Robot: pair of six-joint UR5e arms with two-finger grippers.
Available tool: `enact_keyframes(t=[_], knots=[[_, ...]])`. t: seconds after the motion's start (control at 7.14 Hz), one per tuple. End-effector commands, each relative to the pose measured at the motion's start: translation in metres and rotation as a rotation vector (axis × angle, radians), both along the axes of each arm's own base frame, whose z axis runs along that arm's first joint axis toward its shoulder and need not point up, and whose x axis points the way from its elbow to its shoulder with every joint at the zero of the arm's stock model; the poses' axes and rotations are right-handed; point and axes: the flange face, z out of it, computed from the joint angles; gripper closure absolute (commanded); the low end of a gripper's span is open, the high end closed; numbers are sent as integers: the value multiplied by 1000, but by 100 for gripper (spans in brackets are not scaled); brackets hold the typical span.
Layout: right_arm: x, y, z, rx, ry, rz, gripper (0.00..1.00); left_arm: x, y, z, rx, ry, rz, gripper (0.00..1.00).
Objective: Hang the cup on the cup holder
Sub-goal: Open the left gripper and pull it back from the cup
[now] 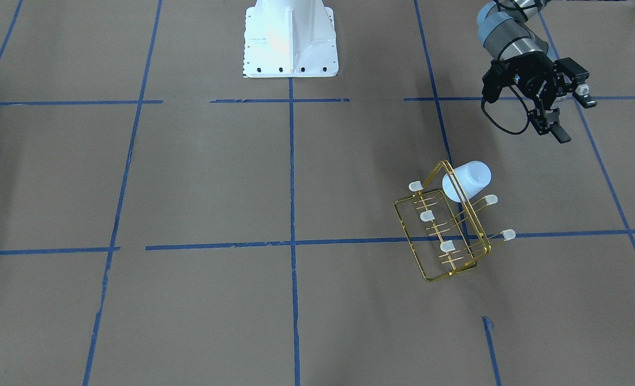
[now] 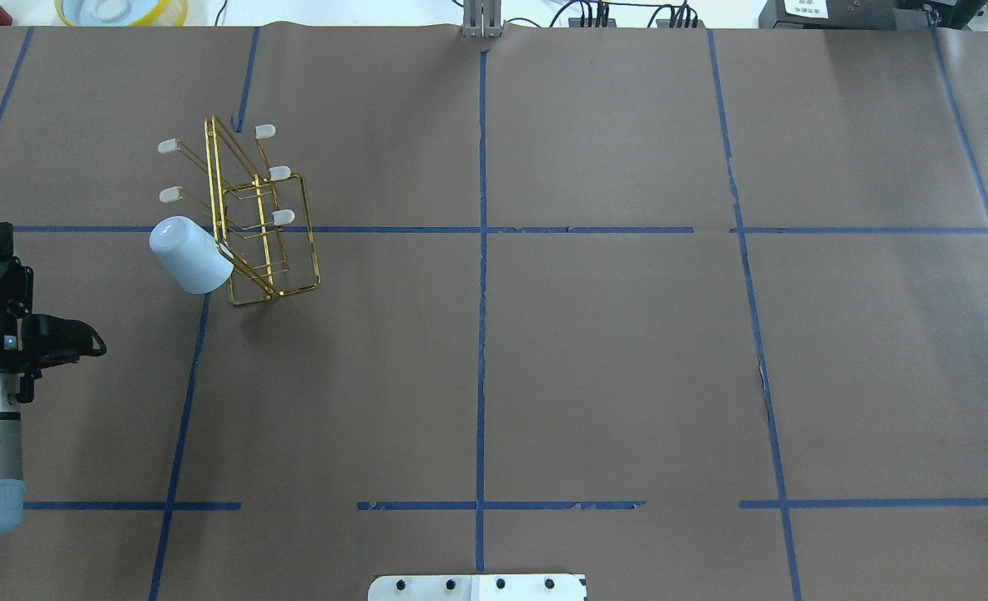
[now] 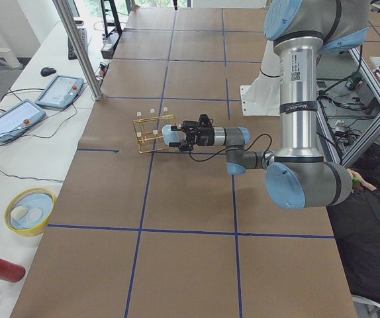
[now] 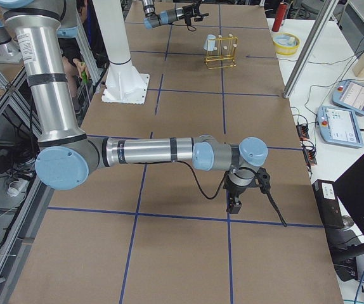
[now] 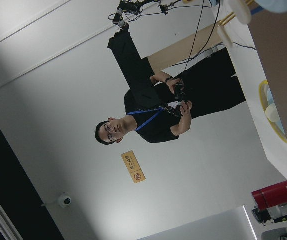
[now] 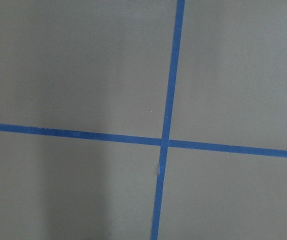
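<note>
The pale blue-white cup (image 1: 467, 179) hangs tilted on a prong of the gold wire cup holder (image 1: 446, 236), its mouth against the frame. Both also show in the overhead view, the cup (image 2: 189, 255) at the near left end of the cup holder (image 2: 264, 217). My left gripper (image 1: 558, 131) is open and empty. It hovers apart from the cup, toward the robot's side and the table's left end, and shows at the overhead view's left edge (image 2: 0, 238). My right gripper (image 4: 236, 201) shows only in the exterior left and right views, low over bare table far from the cup holder. It is empty, but I cannot tell whether it is open or closed.
The robot's white base (image 1: 290, 40) stands at the table's middle. A yellow bowl (image 2: 118, 10) and a red cylinder (image 3: 1, 267) lie on the bench across the table from the robot. Pendant tablets (image 3: 11, 119) lie on the side bench. An operator (image 3: 375, 225) sits by the robot.
</note>
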Motion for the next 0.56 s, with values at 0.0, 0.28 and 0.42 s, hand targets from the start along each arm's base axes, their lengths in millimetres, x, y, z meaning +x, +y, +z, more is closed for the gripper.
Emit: enact_keyframes(t=[0.0,0.28,0.42], knots=[[0,0,0,0,0,0,0,-2,0,-4,110,544,71,0],[0,0,0,0,0,0,0,-6,2,-19,123,866,168,0],[0,0,0,0,0,0,0,-7,4,-20,115,1107,257,0]])
